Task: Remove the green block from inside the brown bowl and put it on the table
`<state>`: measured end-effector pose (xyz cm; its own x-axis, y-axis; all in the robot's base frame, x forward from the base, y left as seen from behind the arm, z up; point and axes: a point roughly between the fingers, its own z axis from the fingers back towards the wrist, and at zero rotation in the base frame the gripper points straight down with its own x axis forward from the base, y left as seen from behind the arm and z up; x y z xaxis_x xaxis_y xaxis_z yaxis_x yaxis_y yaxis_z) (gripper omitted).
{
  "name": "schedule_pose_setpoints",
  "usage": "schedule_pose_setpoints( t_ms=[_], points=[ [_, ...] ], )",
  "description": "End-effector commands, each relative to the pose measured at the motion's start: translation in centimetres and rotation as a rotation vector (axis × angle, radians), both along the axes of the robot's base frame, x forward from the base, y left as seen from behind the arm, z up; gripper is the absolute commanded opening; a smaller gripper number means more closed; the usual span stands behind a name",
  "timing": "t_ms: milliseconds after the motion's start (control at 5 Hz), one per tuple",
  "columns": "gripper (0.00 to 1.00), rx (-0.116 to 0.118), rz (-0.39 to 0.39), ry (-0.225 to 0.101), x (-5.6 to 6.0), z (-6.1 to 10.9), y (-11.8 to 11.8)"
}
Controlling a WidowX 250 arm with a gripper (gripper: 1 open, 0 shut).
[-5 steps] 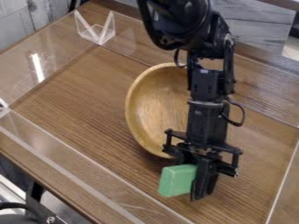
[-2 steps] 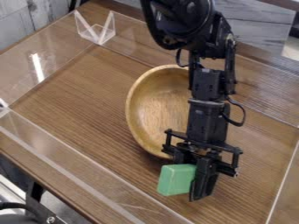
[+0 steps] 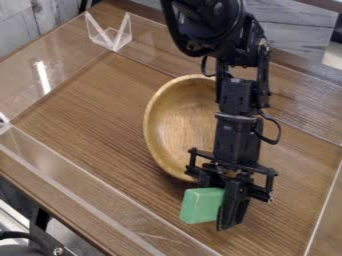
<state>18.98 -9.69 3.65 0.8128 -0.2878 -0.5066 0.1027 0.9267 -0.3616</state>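
While you read this, go by the single camera view, looking down across the desk from one corner.

Hand: your hand points steeply down, its fingers drawn together and clamped on the green block.
Block position: you have it outside the brown bowl, just beside the bowl's near rim and low over the desk; you cannot tell whether its underside touches the wood yet.
Risk, early release: if you let go while it hangs above the surface, the block may bounce or tip onto an edge.
Risk, bowl: the arm stands right over the bowl's near rim, so a sideways withdrawal could knock the bowl and shove it.
Risk, drag: a finger catching the block as you lift away could pull it along.
Block material: small, flat, rectangular, matte solid green.
Bowl material: round, light tan wood, thick smooth rim, grain visible inside, now empty.
Desk material: glossy brown wood grain, with clear plastic walls at the edges that throw glare.
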Motion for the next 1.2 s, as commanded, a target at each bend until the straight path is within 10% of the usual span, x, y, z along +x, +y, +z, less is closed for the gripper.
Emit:
schedule_pose_setpoints(
  t_ms=[0,1000],
  points=[
    [0.00,-0.016,0.002,-0.047,0.76,1.10,-0.42],
    [0.00,-0.037,0.033,-0.043,0.66,1.76,-0.51]
  ],
)
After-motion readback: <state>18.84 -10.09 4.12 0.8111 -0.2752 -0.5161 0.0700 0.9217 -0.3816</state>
